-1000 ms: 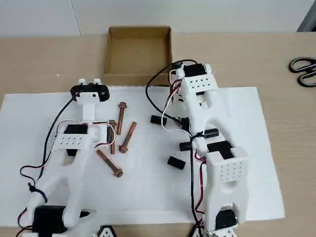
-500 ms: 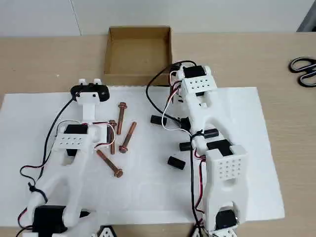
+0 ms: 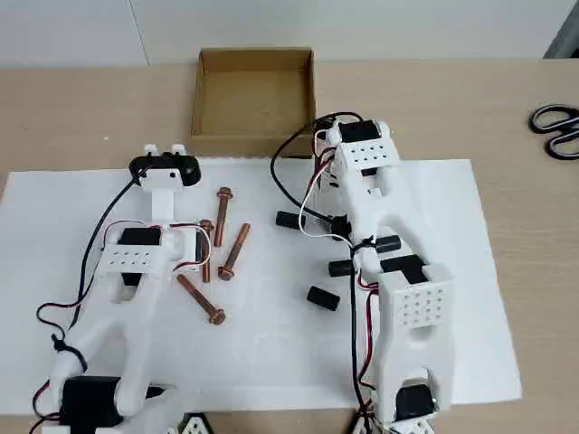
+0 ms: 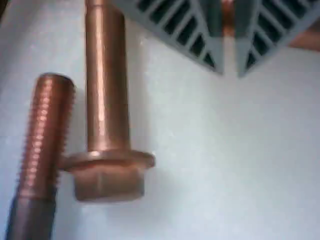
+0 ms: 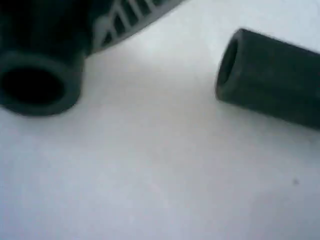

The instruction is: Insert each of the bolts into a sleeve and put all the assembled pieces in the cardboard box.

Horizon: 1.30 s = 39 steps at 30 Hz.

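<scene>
Four copper bolts (image 3: 223,217) are seen lying left of centre on the white paper (image 3: 271,353) beside the left gripper (image 4: 230,70), whose fingers (image 4: 197,35) are drawn nearly together. Black sleeves (image 3: 322,297) are scattered further right around the right gripper (image 5: 120,22), whose grip cannot be told, and the cardboard box (image 3: 196,90) is set at the far edge.

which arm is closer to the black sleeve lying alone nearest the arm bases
Right. The right arm stands just beside that sleeve, on the same half of the paper. The left arm is farther off, beyond the scattered bolts.
</scene>
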Each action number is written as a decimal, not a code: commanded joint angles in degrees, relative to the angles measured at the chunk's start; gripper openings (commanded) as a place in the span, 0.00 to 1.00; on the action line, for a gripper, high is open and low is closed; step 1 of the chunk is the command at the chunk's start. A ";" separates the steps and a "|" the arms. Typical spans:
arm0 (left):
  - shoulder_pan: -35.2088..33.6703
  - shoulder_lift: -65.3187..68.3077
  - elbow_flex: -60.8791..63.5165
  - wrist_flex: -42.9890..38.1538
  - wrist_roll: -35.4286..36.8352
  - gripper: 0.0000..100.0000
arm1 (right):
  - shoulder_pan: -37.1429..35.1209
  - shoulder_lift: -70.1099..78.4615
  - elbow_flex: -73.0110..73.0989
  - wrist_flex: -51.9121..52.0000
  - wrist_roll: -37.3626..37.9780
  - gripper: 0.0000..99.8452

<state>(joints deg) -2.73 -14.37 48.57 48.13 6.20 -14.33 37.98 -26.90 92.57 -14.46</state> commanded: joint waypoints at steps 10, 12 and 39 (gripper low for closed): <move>0.00 -0.26 -0.57 -0.88 0.53 0.01 | 0.22 -17.98 -2.37 6.73 0.35 0.00; 0.00 -0.26 -0.57 -0.97 0.53 0.01 | 0.57 -21.58 -0.97 6.73 0.35 0.00; 8.44 7.38 -40.22 32.88 6.95 0.06 | 25.01 -52.44 36.48 6.20 0.18 0.00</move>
<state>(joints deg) 5.71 -9.98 11.47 82.51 11.21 9.32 -11.16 9.05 98.20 -14.46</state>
